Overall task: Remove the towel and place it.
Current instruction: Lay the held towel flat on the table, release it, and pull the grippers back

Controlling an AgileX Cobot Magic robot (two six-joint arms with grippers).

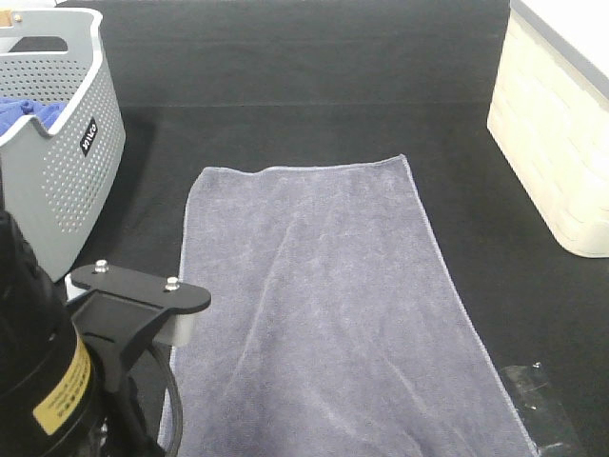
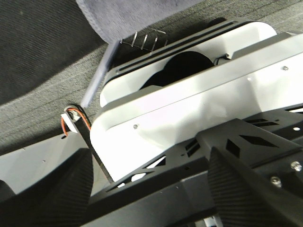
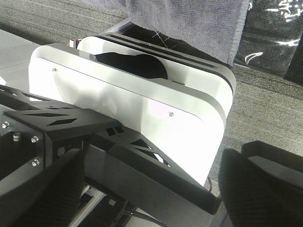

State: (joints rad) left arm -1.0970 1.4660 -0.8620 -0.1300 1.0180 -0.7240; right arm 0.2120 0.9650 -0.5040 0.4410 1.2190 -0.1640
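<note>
The towel (image 1: 333, 305) is a large grey-lavender cloth lying flat and spread out on the black table, long side running from near to far. An edge of it shows in the left wrist view (image 2: 137, 14) and in the right wrist view (image 3: 189, 19). My left gripper (image 2: 149, 198) is open and empty, drawn back over its white arm housing (image 2: 189, 109), off the towel's near left corner. My right gripper (image 3: 151, 189) is open and empty above its white housing (image 3: 128, 104), off the towel's near right edge. Only the left arm (image 1: 57, 381) shows in the high view.
A grey perforated basket (image 1: 57, 143) stands at the far left with a bright blue cloth (image 1: 24, 114) inside. A cream box (image 1: 561, 143) stands at the far right. A patch of clear tape (image 1: 542, 400) lies on the table by the towel's near right corner.
</note>
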